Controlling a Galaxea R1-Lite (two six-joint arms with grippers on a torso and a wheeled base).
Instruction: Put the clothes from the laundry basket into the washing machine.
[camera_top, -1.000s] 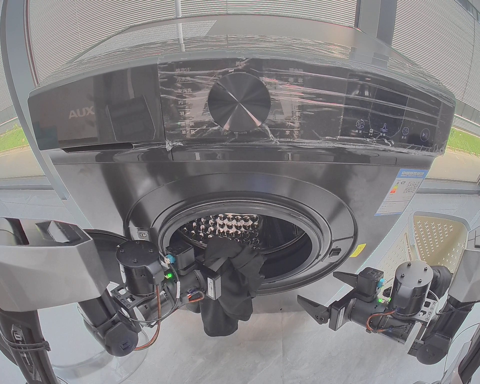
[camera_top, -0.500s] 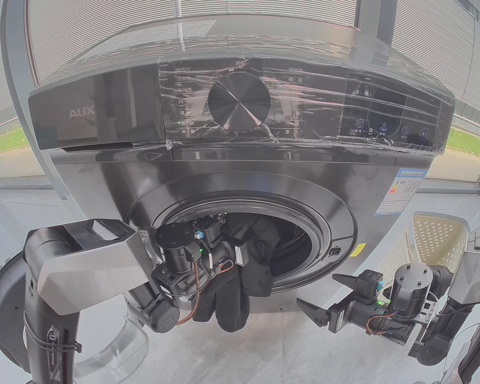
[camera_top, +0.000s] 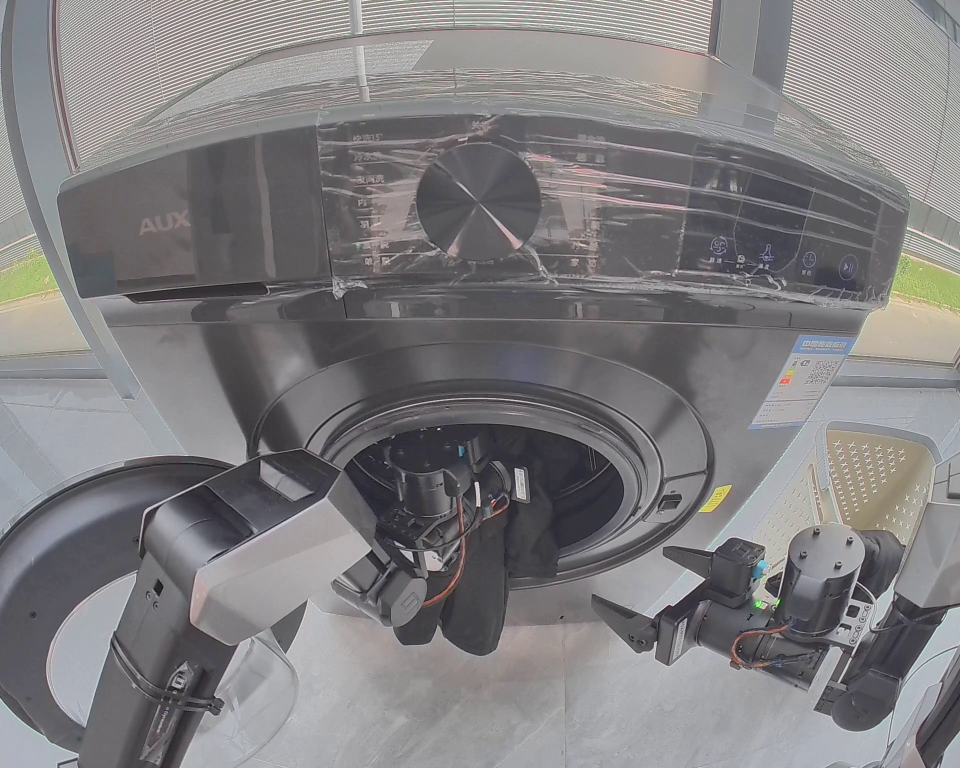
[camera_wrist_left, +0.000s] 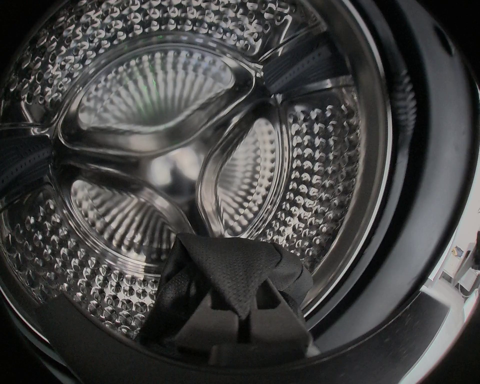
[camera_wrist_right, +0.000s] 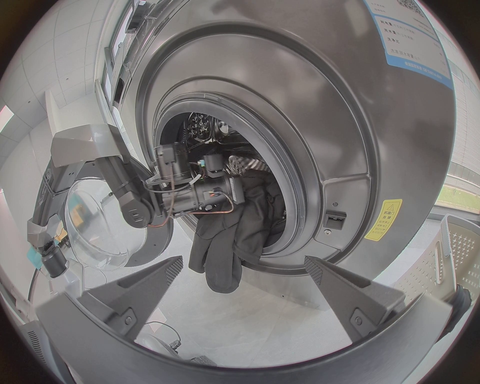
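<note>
Left gripper (camera_top: 520, 488), clamped on the black garment (camera_top: 478, 595), has pushed farther into the washing machine (camera_top: 480, 330). Right gripper (camera_top: 635, 578) stays wide open, empty, on the right.

Pale grey tiled floor (camera_top: 600, 690) below the slatted blinds (camera_top: 200, 50). Daylight through the slats. Green grass (camera_top: 25, 275) outside, low at either end of the blinds.

black garment (camera_top: 485, 600), dark grey washing machine (camera_top: 600, 340), silver dimpled drum (camera_wrist_left: 310, 165), cream perforated laundry basket (camera_top: 880, 480)
</note>
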